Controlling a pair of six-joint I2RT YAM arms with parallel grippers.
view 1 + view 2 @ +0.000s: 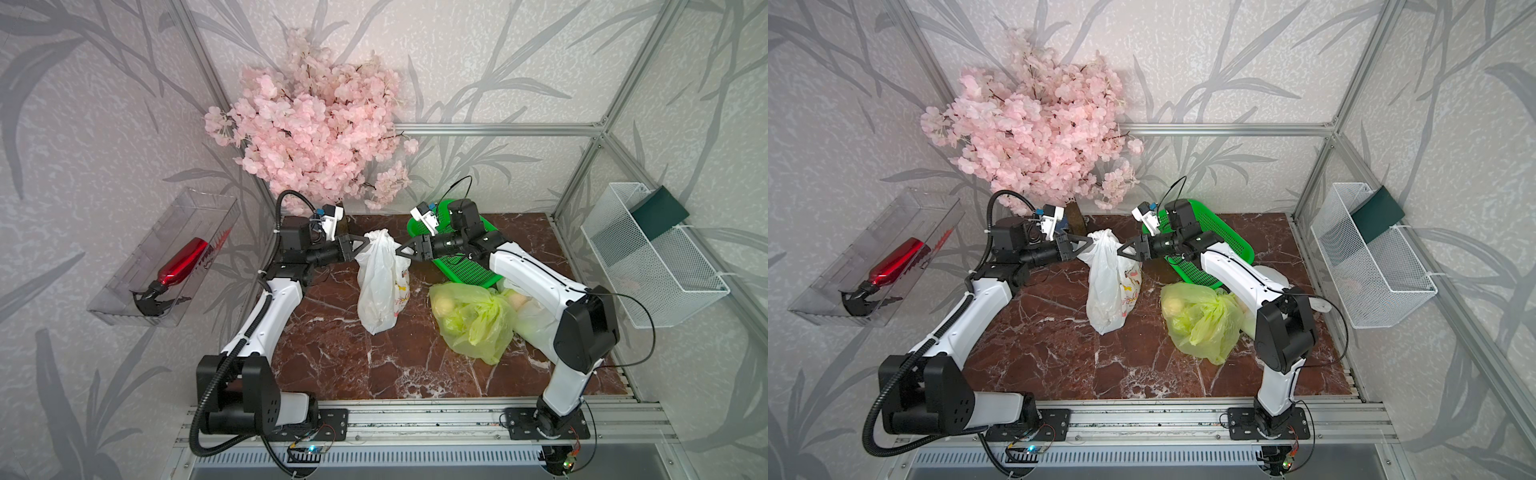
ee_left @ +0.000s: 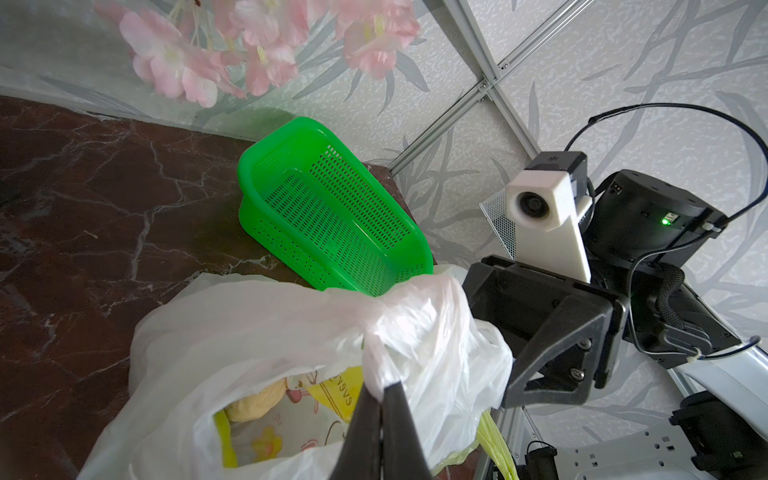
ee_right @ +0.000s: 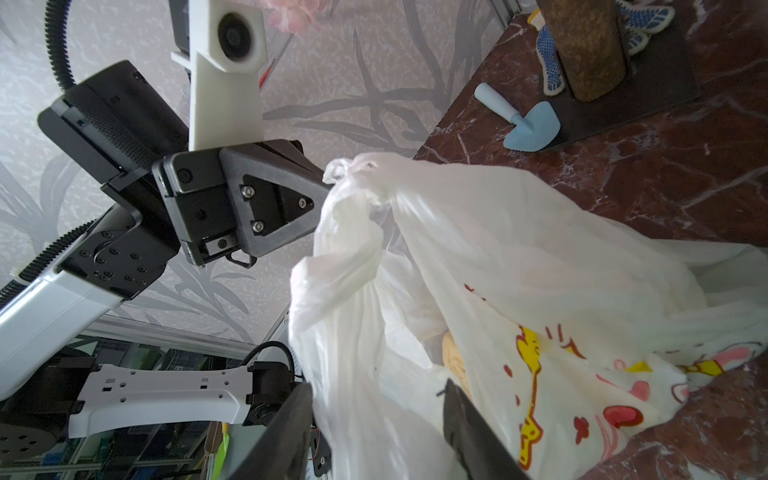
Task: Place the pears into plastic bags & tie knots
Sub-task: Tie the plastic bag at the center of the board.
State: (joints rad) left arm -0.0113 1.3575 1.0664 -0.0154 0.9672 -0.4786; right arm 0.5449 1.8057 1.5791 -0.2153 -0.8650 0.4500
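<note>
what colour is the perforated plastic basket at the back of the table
Bright green; the perforated plastic basket shows best in the left wrist view.

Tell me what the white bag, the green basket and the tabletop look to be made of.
White bag: thin plastic film, semi-translucent, crinkled, with its print showing through. Green basket: rigid moulded plastic, glossy, with perforated walls. Tabletop: polished red-brown marble or a marble-look slab with white veins; cannot tell which.
</note>
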